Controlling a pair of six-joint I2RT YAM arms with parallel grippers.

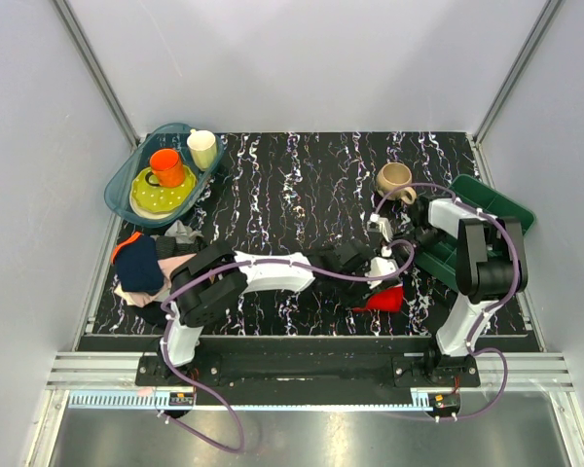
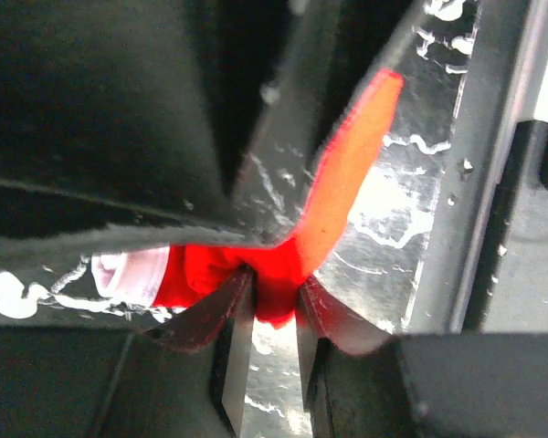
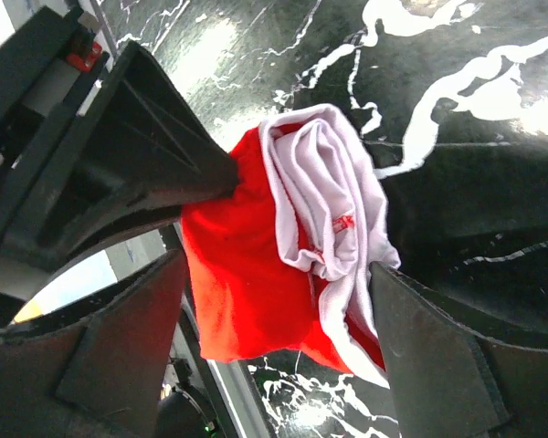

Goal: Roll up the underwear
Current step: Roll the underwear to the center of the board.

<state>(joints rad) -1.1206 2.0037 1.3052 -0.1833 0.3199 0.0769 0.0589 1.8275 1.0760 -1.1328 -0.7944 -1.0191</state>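
Note:
The underwear (image 1: 385,300) is a bunched red bundle near the table's front edge, right of centre. My left gripper (image 2: 274,306) is shut on a fold of its red fabric (image 2: 342,182), and a bit of white trim (image 2: 132,274) shows at the left. In the top view the left gripper (image 1: 374,282) reaches across from the left. The right wrist view shows the underwear (image 3: 242,274) partly rolled, its white waistband (image 3: 324,192) coiled on top. My right gripper (image 3: 279,274) is open and straddles the bundle, its right finger (image 3: 429,356) against the white trim.
A blue bin (image 1: 127,175) at the back left holds a yellow plate, an orange cup (image 1: 166,165) and a cream cup (image 1: 202,148). A beige mug (image 1: 393,180) stands at the back. A green tray (image 1: 496,204) sits at the right, and other garments (image 1: 141,268) are piled at the left.

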